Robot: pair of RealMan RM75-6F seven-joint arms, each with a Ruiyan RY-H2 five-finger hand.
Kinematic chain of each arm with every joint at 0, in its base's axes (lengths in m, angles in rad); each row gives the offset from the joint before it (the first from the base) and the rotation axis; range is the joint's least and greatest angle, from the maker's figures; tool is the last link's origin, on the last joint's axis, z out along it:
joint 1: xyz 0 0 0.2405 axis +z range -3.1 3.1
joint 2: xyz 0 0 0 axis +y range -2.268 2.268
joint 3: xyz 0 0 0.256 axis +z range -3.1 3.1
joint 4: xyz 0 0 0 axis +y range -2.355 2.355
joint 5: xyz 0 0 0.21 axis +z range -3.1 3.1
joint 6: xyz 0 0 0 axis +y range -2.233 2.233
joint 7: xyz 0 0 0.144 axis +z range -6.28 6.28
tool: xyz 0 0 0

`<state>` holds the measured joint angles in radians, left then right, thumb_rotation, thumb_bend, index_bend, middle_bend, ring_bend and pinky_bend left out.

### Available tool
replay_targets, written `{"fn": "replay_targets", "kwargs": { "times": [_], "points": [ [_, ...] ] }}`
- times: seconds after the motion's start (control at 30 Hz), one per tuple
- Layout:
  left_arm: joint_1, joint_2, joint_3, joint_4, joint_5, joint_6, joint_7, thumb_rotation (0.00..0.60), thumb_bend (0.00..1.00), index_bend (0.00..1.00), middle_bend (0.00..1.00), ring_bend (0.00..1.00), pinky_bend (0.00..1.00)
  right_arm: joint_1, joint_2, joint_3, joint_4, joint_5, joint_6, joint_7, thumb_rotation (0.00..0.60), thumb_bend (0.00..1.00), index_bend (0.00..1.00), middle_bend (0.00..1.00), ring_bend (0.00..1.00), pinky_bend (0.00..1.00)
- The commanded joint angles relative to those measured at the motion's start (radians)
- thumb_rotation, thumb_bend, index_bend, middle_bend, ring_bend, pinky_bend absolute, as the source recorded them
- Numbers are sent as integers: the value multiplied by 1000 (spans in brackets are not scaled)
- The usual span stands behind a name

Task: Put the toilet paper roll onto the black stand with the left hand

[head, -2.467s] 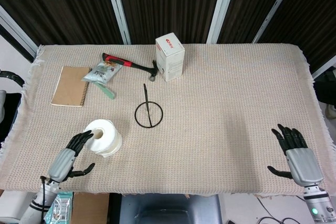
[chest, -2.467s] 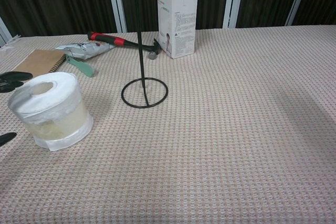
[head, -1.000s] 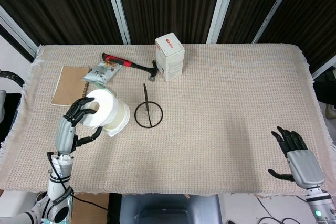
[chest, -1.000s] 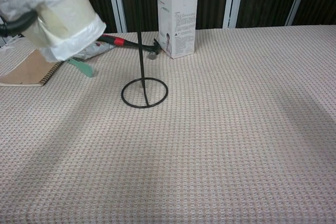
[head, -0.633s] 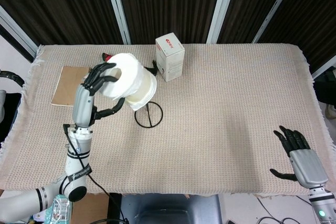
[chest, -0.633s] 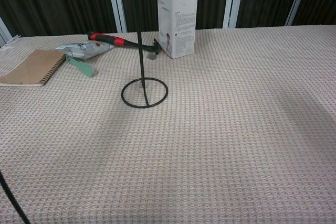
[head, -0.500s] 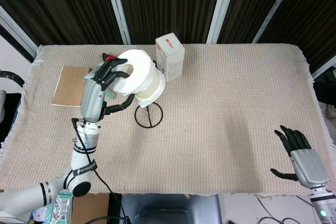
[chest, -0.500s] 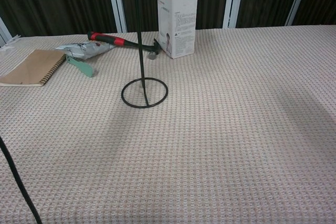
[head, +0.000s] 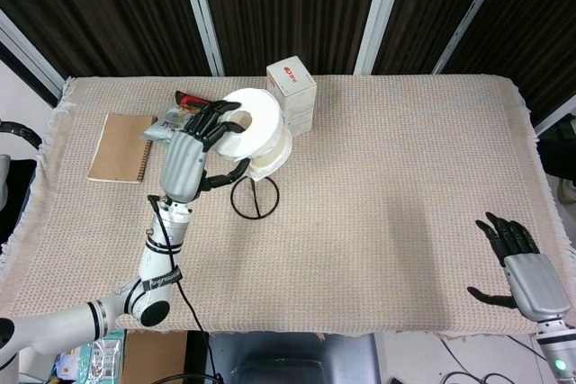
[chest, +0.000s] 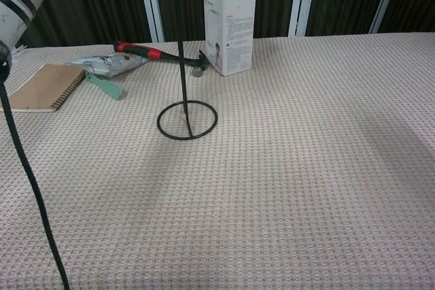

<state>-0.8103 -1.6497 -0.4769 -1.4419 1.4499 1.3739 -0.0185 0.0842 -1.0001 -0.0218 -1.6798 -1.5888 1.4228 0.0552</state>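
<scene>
I hold the toilet paper roll (head: 256, 132) raised above the black stand (head: 255, 193), upper centre-left of the head view, so its core can line up with the upright rod. My left hand (head: 193, 155) grasps the roll, fingers (head: 219, 114) wrapped over its top. My right hand (head: 522, 267) hovers released, fingers spread, lower right.

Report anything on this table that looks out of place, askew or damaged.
Nothing looks spilled or broken. The toilet paper roll sits tilted in the left hand above the black stand, its loose plastic wrap hanging below. A snack packet lies beside the hammer's handle.
</scene>
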Motion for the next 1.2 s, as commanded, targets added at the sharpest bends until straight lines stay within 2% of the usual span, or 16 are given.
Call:
{"fn": "replay_targets", "kwargs": {
  "times": [0.03,0.37,0.47,0.53,0.67,0.73,0.87,1.0,1.2],
  "points": [
    [0,7,6,0,-6,2,-7,600,558,623,653,626,837,0,1,0,0,0,1,2,600,53,0,0,0,0],
    [-1,29,26,-4,-27,-7,-8,600,564,619,652,625,837,-1,2,-1,-2,-2,-1,2,600,54,0,0,0,0],
    [2,41,43,-10,-34,-24,-1,600,542,584,625,597,816,0,2,0,-2,-1,-2,2,600,54,0,0,0,0],
    [5,58,61,-23,-49,-57,5,600,493,505,545,494,715,0,2,-1,-2,-2,-3,2,600,54,0,0,0,0],
    [5,82,76,-47,-70,-93,24,600,428,214,258,175,303,-2,3,-2,-4,-4,0,2,600,54,0,0,0,0],
    [3,78,76,-43,-64,-80,37,600,410,113,172,81,203,-2,3,-2,-5,-4,1,2,600,53,0,0,0,0],
    [2,74,75,-56,-62,-67,34,600,383,5,75,4,132,-2,4,-2,-6,-4,0,1,600,54,0,0,0,0],
    [3,76,81,-68,-61,-59,44,600,377,0,15,0,95,-3,5,-3,-7,-8,3,4,600,54,0,0,0,0],
    [19,97,107,-110,-32,-38,61,600,378,0,2,0,92,-8,9,-5,-7,-16,13,9,600,53,0,0,0,0]
  ]
}}
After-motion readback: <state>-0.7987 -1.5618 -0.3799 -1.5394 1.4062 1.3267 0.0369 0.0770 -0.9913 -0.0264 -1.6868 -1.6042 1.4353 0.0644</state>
